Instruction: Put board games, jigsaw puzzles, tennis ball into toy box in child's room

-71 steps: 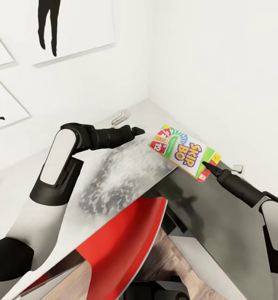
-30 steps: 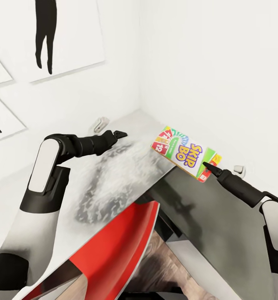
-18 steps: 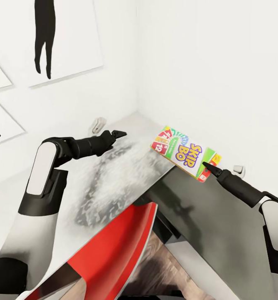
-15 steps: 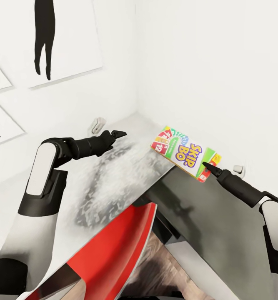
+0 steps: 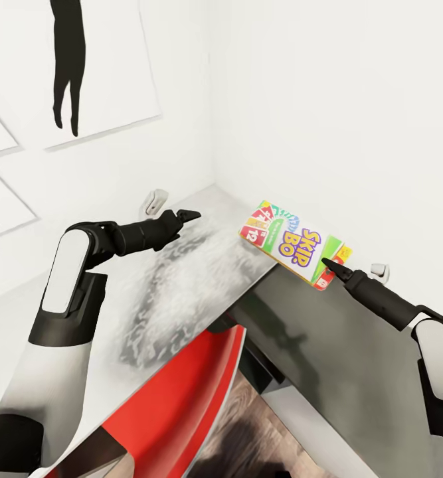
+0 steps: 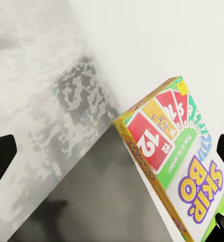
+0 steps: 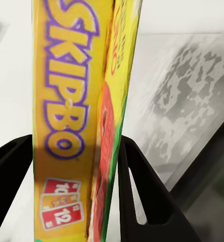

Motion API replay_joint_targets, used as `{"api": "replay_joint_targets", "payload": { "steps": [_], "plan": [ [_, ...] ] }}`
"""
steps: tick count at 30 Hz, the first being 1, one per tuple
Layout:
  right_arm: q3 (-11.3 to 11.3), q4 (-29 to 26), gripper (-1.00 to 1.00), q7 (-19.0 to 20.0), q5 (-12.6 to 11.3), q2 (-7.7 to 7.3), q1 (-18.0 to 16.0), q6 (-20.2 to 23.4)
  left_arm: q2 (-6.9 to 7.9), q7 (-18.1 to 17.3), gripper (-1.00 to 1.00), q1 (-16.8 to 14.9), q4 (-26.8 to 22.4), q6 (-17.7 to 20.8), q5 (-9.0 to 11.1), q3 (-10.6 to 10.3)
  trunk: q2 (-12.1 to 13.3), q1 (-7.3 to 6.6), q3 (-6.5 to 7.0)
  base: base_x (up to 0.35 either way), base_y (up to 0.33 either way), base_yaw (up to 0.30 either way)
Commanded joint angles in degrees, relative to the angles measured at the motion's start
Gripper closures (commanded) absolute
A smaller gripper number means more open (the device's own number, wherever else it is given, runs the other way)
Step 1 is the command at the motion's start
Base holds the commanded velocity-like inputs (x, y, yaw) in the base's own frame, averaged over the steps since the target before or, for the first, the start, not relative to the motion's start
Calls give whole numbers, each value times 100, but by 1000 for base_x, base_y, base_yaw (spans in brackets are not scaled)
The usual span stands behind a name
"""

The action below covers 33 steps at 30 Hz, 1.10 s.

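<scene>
The right jaws (image 5: 329, 267) hold a board game (image 5: 294, 243) — a bright box with "SKIP-BO" on it in purple letters. The two black fingers (image 7: 142, 186) are closed on the broad faces of the box, one on each side, and the box sticks out past their tips. It hangs in the air, tilted, with its red card corner pointing away from the right arm.

Under the box and past it is a pale grey surface (image 5: 181, 279) with a blotchy, speckled look. It runs into the corner of the white walls (image 5: 327, 99). I cannot tell for sure if it is the worktop or something else. A dark grey top lies flat beside its edge, below the right jaws.

The left jaws (image 5: 186, 216) hold nothing. In the left wrist view the black tips (image 6: 1, 156) sit far apart at the two edges, so these jaws are wide open. The game box floats out in front of them, well apart from them, over the speckled surface.

A black figure picture (image 5: 88, 66) hangs on the wall beyond the left arm. A shiny red shape (image 5: 181, 392) — a piece of furniture — sits low, between the two arms.
</scene>
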Motion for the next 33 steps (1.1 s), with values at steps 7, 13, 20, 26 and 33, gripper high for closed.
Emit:
{"api": "replay_joint_targets", "payload": {
  "steps": [7, 13, 20, 26, 33],
  "plan": [
    [-7, -1, 100, 17, 1, 7, -6, 37, 5, 51, -100, 11, 0, 13, 49, -7, -9, 3, 57, 0, 0, -62],
    [-3, -1, 100, 17, 1, 8, -6, 38, 5, 46, -100, 46, 2, 22, 45, -2, -9, 3, 112, 0, 0, -62],
    [6, -1, 100, 17, 4, 11, -6, 38, 5, 44, -100, 60, 2, 25, 49, -1, -9, 3, 177, 0, 0, -62],
    [17, -1, 100, 17, 7, 15, -6, 38, 5, 44, -100, 64, 2, 26, 51, 0, -9, 3, 232, 0, 0, -62],
    [30, -9, 100, 17, 15, 17, -6, 38, 9, 41, -100, 66, 2, 27, 52, 5, -9, 3, 297, 0, 0, -62]
  ]
}}
